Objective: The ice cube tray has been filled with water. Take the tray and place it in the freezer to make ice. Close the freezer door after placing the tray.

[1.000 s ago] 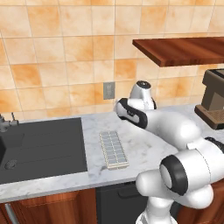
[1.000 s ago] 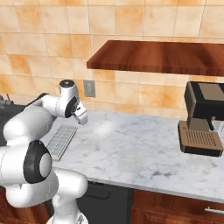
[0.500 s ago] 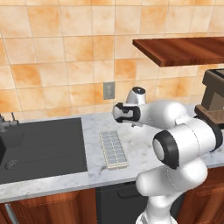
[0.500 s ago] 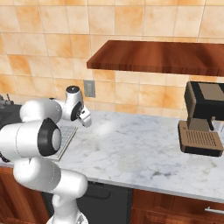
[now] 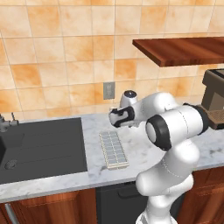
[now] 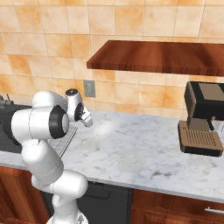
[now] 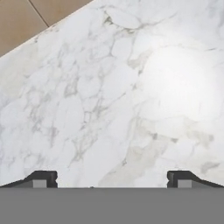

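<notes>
The ice cube tray (image 5: 113,150) lies flat on the marble counter, just right of the sink, a pale grid of small cells. In the right base view a strip of the tray (image 6: 65,139) shows behind my arm. My gripper (image 5: 114,122) hovers above the tray's far end, a little behind it, and is open with nothing between its fingers. The same gripper (image 6: 87,120) hangs over the counter in the right base view. In the hand view the fingertips (image 7: 43,178) stand wide apart over bare marble. The freezer and the freezer door are out of view.
A dark sink (image 5: 43,148) with a faucet (image 5: 6,123) fills the counter's left part. A coffee machine (image 6: 200,119) stands at the right under a wooden shelf (image 6: 157,57). A wall outlet (image 5: 109,91) sits behind the arm.
The arm has folded in and the hand has swung left and slightly down, closer to the tray's far end. The tray has not moved, and the gripper has stayed open.
</notes>
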Robot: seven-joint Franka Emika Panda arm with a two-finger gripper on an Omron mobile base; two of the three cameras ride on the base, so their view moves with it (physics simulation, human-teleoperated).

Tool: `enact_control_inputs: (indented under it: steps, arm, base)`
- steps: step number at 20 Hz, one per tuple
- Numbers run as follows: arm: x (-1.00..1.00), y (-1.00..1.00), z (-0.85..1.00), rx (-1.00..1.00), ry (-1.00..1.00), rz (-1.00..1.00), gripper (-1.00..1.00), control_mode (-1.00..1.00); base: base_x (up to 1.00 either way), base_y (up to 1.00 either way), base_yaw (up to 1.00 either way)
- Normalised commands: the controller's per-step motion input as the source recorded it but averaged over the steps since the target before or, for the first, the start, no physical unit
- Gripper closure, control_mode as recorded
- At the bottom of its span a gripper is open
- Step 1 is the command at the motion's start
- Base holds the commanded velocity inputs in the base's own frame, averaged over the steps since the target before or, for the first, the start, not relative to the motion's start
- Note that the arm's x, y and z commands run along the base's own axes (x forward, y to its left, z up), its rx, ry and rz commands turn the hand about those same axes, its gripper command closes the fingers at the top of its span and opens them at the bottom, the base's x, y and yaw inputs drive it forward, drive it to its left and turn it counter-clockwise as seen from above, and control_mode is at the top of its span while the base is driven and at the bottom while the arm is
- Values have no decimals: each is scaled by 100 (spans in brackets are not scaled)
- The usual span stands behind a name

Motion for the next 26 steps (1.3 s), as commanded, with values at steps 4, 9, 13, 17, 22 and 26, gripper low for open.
enact_control_inputs:
  steps: [4, 9, 13, 17, 22, 26]
  arm:
    - [38, 0, 0, 0, 8, 0, -100, -100]
    - [21, 1, -7, 0, 8, 0, -100, -100]
    - [1, 10, -36, 0, 3, 0, -100, -100]
    - [0, 22, -51, 0, 0, 0, -100, -100]
    - [0, 17, -41, 0, 0, 0, -100, -100]
    - [0, 7, -35, 0, 0, 0, -100, -100]
  base:
    - [0, 0, 0]
    - [0, 0, 0]
    - [0, 0, 0]
    - [0, 0, 0]
    - [0, 0, 0]
    - [0, 0, 0]
